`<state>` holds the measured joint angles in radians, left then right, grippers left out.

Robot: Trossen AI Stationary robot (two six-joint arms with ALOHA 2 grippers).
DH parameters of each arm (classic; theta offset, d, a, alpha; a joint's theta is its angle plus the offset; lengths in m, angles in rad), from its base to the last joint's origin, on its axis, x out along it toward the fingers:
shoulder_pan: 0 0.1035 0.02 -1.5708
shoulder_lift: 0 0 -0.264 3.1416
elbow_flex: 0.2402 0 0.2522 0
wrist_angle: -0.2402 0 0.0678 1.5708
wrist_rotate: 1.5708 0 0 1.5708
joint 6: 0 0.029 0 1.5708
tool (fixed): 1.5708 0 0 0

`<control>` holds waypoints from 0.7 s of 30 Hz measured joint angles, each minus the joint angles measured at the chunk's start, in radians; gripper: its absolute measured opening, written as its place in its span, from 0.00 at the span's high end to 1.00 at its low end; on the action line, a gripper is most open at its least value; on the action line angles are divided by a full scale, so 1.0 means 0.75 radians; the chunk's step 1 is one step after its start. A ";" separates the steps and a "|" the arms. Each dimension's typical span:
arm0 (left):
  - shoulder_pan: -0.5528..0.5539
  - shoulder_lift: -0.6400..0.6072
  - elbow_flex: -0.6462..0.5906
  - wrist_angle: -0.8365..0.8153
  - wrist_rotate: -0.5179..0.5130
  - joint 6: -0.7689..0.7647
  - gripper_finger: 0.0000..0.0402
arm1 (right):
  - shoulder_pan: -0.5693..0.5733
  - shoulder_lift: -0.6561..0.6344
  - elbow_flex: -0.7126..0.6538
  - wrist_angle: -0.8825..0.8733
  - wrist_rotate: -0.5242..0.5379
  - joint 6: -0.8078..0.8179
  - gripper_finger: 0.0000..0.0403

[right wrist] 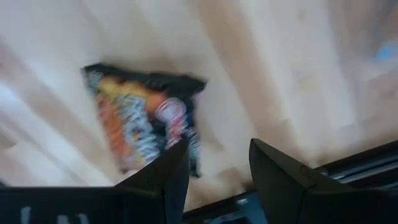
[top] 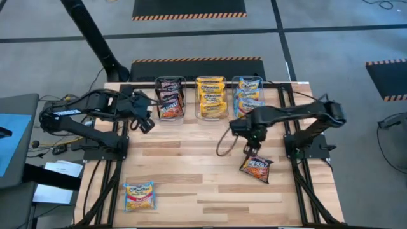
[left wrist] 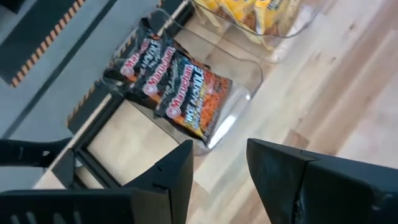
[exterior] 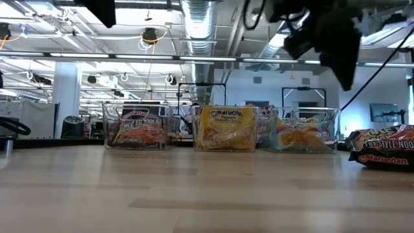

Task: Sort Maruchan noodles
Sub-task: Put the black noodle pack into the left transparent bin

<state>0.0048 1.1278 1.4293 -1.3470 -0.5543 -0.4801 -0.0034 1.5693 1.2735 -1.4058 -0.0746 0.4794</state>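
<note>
Three clear tubs stand along the table's far edge. They hold dark red-black packets point(top: 170, 100), yellow packets point(top: 211, 97) and blue-yellow packets point(top: 248, 95). A loose dark red-black Maruchan packet point(top: 256, 168) lies flat on the table at the right. My right gripper point(top: 250, 150) hangs open well above it, fingers pointing down; the right wrist view shows the packet point(right wrist: 143, 121) beyond the open fingers point(right wrist: 217, 168). A blue-yellow-pink packet point(top: 139, 195) lies flat near the front left. My left gripper point(top: 145, 122) is open above the table beside the dark-packet tub point(left wrist: 180, 87).
Black frame rails point(top: 112, 152) run along the table's left and right sides. A loose cable point(top: 224, 145) loops below the right arm. The wooden tabletop point(top: 191, 165) lies bare between the two loose packets. Beyond the far edge is floor with striped tape.
</note>
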 joint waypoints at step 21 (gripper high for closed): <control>-0.192 -0.146 -0.211 0.021 0.084 -0.139 0.65 | 0.544 -0.294 -0.286 0.165 -0.109 0.813 0.53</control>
<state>-0.1390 1.0180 1.2709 -1.3314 -0.4916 -0.5840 0.4046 1.3491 1.0590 -1.2819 -0.1562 1.0891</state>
